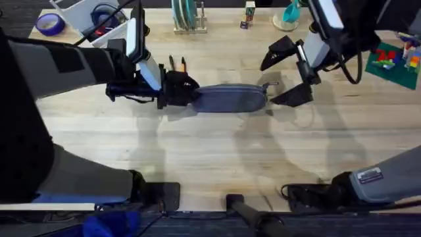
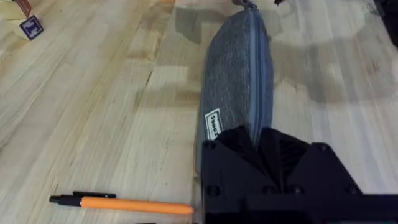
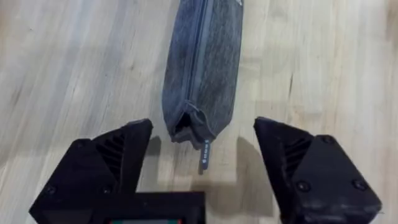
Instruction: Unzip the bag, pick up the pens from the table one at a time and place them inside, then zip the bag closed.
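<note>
The grey-blue bag (image 1: 229, 99) lies lengthwise across the middle of the table (image 1: 210, 158), its zipper closed along the top (image 2: 256, 68). My left gripper (image 1: 181, 89) is shut on the bag's left end, the black fingers (image 2: 249, 146) clamping the fabric. My right gripper (image 1: 287, 76) hangs open over the bag's right end (image 3: 200, 68). The small zipper pull (image 3: 205, 155) lies between its spread fingers (image 3: 118, 155), untouched. Two pens (image 1: 177, 64) lie just behind the left gripper. The orange pen (image 2: 134, 204) with a dark tip rests on the wood beside the bag.
Along the far edge stand a purple tape roll (image 1: 49, 24), a white bin (image 1: 85, 16), a plate rack (image 1: 189, 16), a small block (image 1: 249, 13) and a teal object (image 1: 289, 13). A green plate with bricks (image 1: 395, 59) sits at the right.
</note>
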Action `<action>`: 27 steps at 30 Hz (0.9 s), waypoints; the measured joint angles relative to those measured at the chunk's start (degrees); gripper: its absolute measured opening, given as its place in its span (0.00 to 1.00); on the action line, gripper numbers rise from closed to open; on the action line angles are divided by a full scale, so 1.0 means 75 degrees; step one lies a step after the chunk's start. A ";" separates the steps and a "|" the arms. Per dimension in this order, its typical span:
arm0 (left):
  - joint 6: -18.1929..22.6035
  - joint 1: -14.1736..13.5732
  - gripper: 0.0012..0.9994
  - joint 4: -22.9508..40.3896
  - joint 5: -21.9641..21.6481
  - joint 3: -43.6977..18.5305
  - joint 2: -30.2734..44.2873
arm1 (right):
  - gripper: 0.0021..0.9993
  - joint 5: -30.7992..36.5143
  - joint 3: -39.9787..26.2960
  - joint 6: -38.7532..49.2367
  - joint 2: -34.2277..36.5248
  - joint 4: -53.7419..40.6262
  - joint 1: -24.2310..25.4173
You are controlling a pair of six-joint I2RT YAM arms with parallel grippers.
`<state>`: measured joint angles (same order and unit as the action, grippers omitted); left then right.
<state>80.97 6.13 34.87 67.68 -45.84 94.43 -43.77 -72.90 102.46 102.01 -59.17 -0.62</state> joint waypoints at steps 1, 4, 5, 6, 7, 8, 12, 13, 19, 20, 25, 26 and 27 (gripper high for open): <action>0.0000 0.0000 0.04 0.0000 0.0000 0.0000 0.0000 | 1.00 0.0000 0.0000 -0.0001 0.0046 0.0002 0.0000; 0.0000 0.0000 0.04 0.0000 0.0003 0.0000 0.0000 | 1.00 0.0003 0.0000 -0.0001 0.0202 0.0008 0.0000; 0.0000 0.0000 0.04 0.0000 0.0000 0.0000 0.0000 | 1.00 0.0001 0.0000 -0.0001 0.0227 0.0008 -0.0003; 0.0000 0.0000 0.04 0.0000 0.0000 0.0000 0.0000 | 1.00 0.0002 0.0000 -0.0001 0.0235 0.0008 -0.0001; 0.0000 0.0000 0.04 0.0000 0.0000 0.0000 0.0000 | 1.00 0.0003 0.0000 -0.0001 0.0237 0.0005 0.0000; 0.0000 0.0000 0.04 0.0000 0.0000 0.0000 0.0000 | 1.00 0.0000 0.0000 -0.0001 0.0234 0.0005 -0.0003; 0.0000 0.0000 0.04 0.0001 0.0000 0.0000 0.0000 | 1.00 0.0000 0.0000 -0.0001 0.0234 0.0005 0.0000; 0.0000 0.0000 0.04 0.0000 0.0000 0.0000 0.0000 | 1.00 0.0000 0.0000 -0.0001 0.0236 0.0005 -0.0003; 0.0000 0.0000 0.04 0.0001 0.0000 0.0000 0.0000 | 1.00 0.0000 0.0000 -0.0001 0.0236 0.0005 -0.0003; 0.0000 0.0000 0.04 0.0000 0.0000 0.0000 0.0000 | 1.00 0.0000 0.0000 -0.0001 0.0236 0.0005 -0.0003; 0.0000 0.0000 0.04 0.0002 0.0000 0.0000 0.0000 | 0.97 0.0003 0.0000 -0.0004 0.0237 0.0009 -0.0003; 0.0000 0.0000 0.04 0.0000 0.0000 0.0000 0.0000 | 0.99 0.0003 0.0000 0.0000 0.0234 0.0008 -0.0002; 0.0000 0.0000 0.04 0.0000 0.0000 0.0000 0.0000 | 0.99 0.0003 0.0000 -0.0001 0.0234 0.0011 -0.0003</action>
<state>80.97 6.13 34.87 67.68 -45.84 94.43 -43.75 -72.90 102.45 103.77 -59.09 -0.64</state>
